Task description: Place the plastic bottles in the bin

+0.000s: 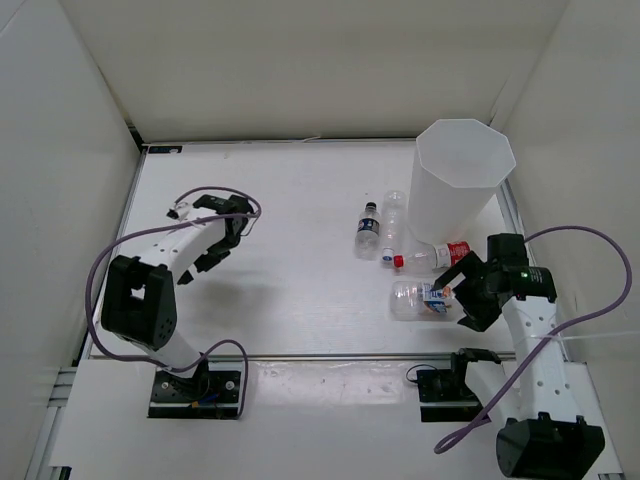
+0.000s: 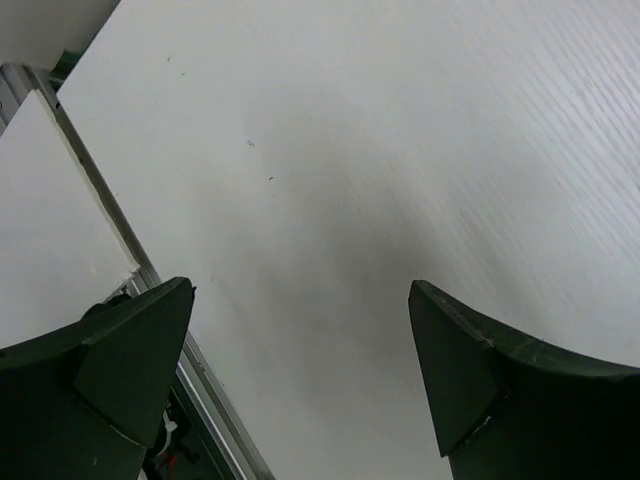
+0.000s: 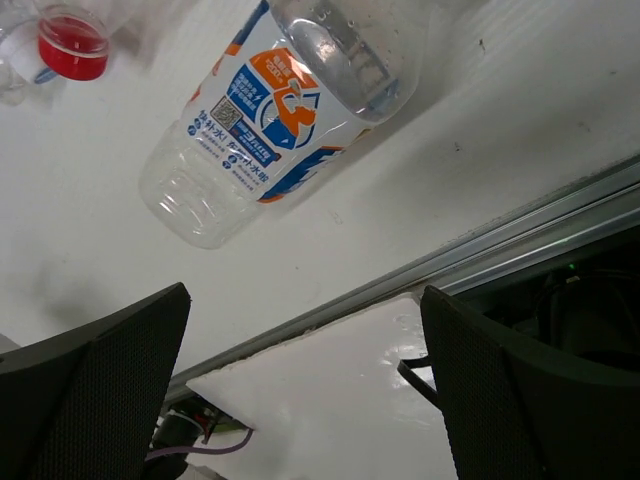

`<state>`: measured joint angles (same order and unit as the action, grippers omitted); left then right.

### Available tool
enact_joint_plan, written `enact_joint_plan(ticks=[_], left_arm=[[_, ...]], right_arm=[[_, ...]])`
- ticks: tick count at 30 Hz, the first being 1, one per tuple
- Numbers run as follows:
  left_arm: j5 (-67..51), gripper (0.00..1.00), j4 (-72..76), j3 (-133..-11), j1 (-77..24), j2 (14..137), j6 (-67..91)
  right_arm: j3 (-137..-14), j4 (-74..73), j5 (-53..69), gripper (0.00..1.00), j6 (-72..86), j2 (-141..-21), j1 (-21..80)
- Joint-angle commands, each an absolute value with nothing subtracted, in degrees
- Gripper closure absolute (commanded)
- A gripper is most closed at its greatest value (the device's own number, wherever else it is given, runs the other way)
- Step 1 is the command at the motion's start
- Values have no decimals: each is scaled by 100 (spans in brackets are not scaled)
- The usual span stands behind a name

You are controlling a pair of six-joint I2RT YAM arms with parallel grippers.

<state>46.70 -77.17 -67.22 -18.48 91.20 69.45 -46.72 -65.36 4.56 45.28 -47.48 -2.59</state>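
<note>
The tall white bin (image 1: 463, 180) stands at the back right. Four small clear bottles lie on the table left of and in front of it: one with a dark cap and blue label (image 1: 368, 228), a clear one (image 1: 394, 214) beside it, one with a red cap (image 1: 432, 256), and one with an orange-and-blue label (image 1: 420, 298). My right gripper (image 1: 458, 298) is open, just right of the orange-label bottle and not holding it. In the right wrist view that bottle (image 3: 262, 130) lies beyond the open gripper (image 3: 305, 330), with the red cap (image 3: 72, 45) at top left. My left gripper (image 1: 213, 255) is open and empty, far left of the bottles.
White walls enclose the table on three sides. A metal rail (image 1: 330, 355) runs along the near edge, also visible in the right wrist view (image 3: 480, 250). The left wrist view shows the open gripper (image 2: 300, 330) over bare white table, with the left rail (image 2: 110, 215) alongside.
</note>
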Motion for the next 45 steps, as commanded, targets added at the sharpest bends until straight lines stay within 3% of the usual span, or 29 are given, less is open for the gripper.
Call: enact_joint_plan(ticks=[1, 9, 27, 45], left_arm=[[4596, 0, -8227, -6890, -2196, 8842, 6549], [4088, 0, -7981, -7260, -2347, 8684, 5749], [3691, 0, -7998, -7040, -1996, 8621, 5660], [3691, 0, -7893, -6689, -1995, 8455, 5660]], right_arm=[[-4448, -6040, 834, 0, 4605, -4982, -281], [-3621, -4975, 1546, 0, 4878, -5352, -281], [-3111, -4096, 1108, 0, 5405, -6407, -281], [-3480, -4604, 783, 0, 7074, -5080, -439]])
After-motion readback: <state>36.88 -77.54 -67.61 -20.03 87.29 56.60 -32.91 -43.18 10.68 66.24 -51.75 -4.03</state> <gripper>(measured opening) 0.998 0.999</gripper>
